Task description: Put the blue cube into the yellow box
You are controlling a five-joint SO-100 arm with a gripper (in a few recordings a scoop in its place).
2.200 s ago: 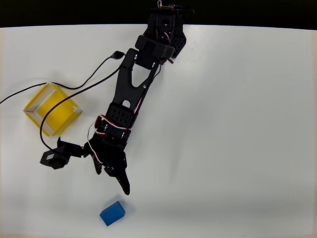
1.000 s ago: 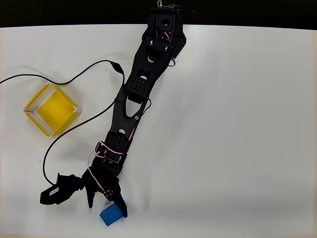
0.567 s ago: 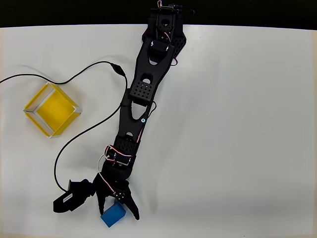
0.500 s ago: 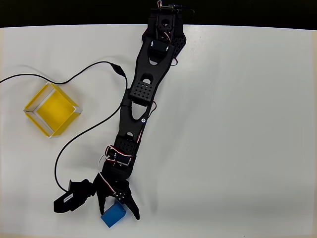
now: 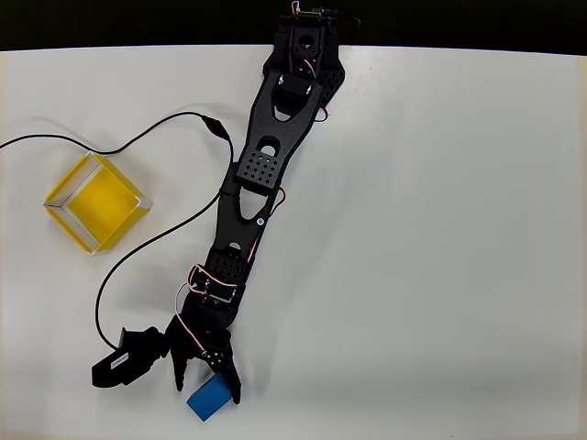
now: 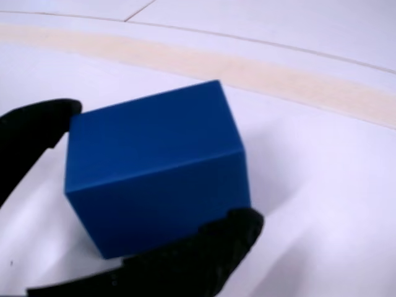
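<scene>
Blue cube (image 5: 209,399): we log it near the bottom edge of the overhead view, resting on the white surface (image 5: 440,275), well apart from its destination. In the wrist view the blue cube (image 6: 154,164) looms large, one long face towards the camera, a black finger at its left and another across its lower edge.

Claw (image 5: 204,380): spread, unclenched, straddling the cube's upper end as seen from overhead. We cannot tell whether either finger (image 6: 204,253) already touches the block; nothing is gripped so far as we can judge.

Yellow box (image 5: 96,202): at the left of the overhead view, turned diamond-wise, yellow floor bare.

Arm (image 5: 261,174): black, stretched out from its base at the top edge down to the cube.

Cable (image 5: 156,234): black, looping across the surface between arm and box.

Step in hand, by our reading: the approach for the grasp. Next we would expect the fingers to press shut on opposite faces of the cube, then a lift and a swing up-left to the box.
</scene>
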